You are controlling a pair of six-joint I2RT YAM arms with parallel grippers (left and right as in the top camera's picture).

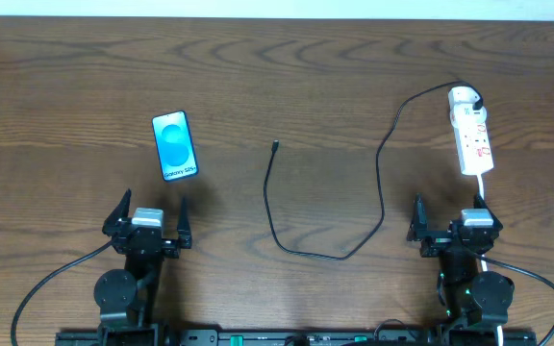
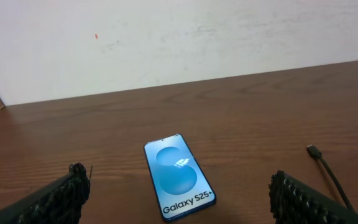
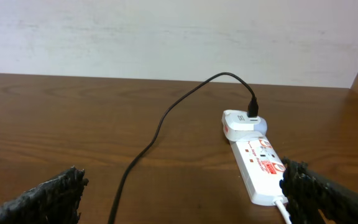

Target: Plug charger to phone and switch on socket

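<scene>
The charger, a long thin black cable [image 1: 381, 173], lies loose on the brown wooden desk [image 1: 65, 77]. Its small plug tip [image 1: 274, 146] is free. It rests ahead of both end effectors, about midway between them, and well apart from the phone. The other end of the cable goes into a white adapter [image 3: 241, 122] that sits in the rounded far end of the socket, a narrow white power strip with red markings [image 1: 472, 144].

The phone, a slim black-edged smartphone with a bright blue screen and the text "Galaxy S25+" [image 1: 175, 146], lies flat with the screen up. It is just ahead of your left end effector [image 1: 153, 202] and a little toward its right. The socket lies ahead of your right end effector [image 1: 448, 207], slightly to its right side, and its white cord runs back past that end effector.

Both end effectors are spread wide open and hold nothing. They wait at the near edge of the desk.

As I judge it, no step of the task is done. The plug tip must be picked up and put into the phone, and after that the switch must be pressed. Whether the switch is already on, I cannot tell.
</scene>
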